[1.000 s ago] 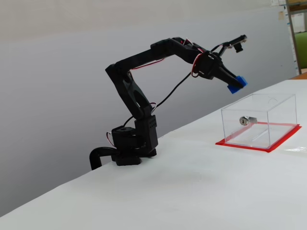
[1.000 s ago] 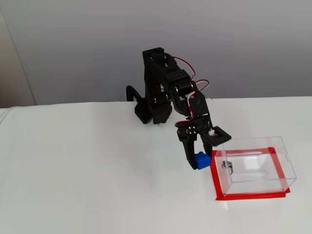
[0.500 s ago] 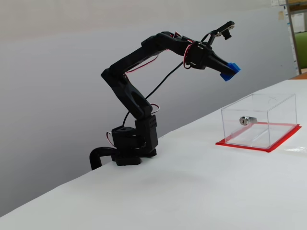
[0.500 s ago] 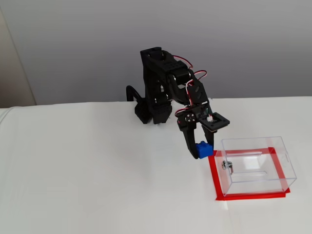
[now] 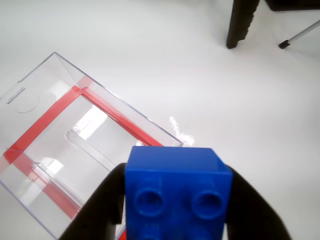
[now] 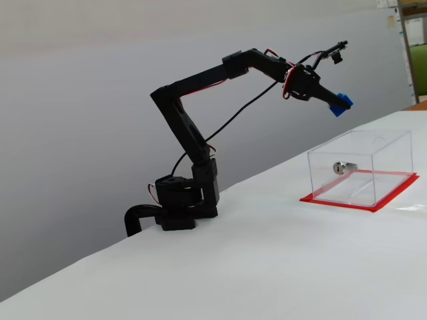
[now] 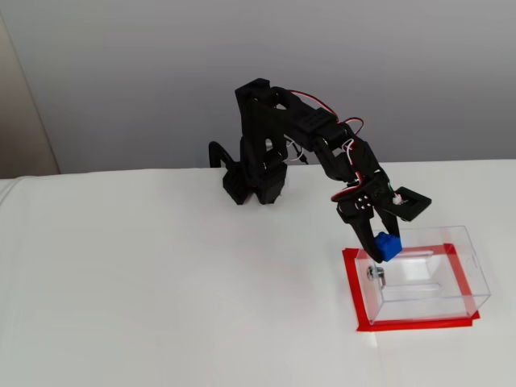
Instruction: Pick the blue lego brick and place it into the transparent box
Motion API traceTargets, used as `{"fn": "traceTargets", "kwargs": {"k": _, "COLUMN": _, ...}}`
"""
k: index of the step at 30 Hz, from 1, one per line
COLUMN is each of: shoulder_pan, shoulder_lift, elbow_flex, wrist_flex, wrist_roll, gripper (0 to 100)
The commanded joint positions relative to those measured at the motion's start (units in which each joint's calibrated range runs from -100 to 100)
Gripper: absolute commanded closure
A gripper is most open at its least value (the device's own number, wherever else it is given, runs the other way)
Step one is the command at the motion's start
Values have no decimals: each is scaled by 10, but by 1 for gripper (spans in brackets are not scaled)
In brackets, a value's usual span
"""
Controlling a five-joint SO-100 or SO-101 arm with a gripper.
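The blue lego brick (image 5: 177,192) fills the lower middle of the wrist view, two studs facing the camera, clamped between the black fingers (image 5: 97,210). My gripper (image 6: 340,104) is shut on the blue lego brick (image 6: 341,103) and holds it high in the air, above the left part of the transparent box (image 6: 360,167). In a fixed view from the front, the gripper (image 7: 385,244) with the brick (image 7: 387,245) hangs over the box's (image 7: 423,274) left wall, close to the silver lock (image 7: 376,273). The box (image 5: 65,150) lies below and left in the wrist view.
The box stands on a red tape outline (image 7: 403,324) on a white table (image 7: 161,282). The arm's black base (image 6: 177,207) is clamped at the table's far edge. A black leg (image 5: 242,22) and a metal rod (image 5: 300,36) show at the wrist view's top right.
The arm has stretched out toward the box, carrying the blue brick from beside the box's left edge to above its left wall. The grip has stayed shut on the brick.
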Motion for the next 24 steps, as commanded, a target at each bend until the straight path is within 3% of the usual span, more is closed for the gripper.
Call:
{"fn": "traceTargets", "kwargs": {"k": 1, "shoulder_pan": -40, "shoulder_lift": 37, "elbow_flex": -78, "wrist_flex": -13, "wrist_roll": -9, "gripper": 85}}
{"fn": "traceTargets", "kwargs": {"k": 10, "shoulder_pan": -114, "shoulder_lift": 162, "elbow_flex": -187, "wrist_flex": -13, "wrist_roll": -13, "gripper": 85}}
{"fn": "traceTargets", "kwargs": {"k": 24, "shoulder_pan": -142, "shoulder_lift": 230, "elbow_flex": -236, "wrist_flex": -13, "wrist_roll": -13, "gripper": 84}}
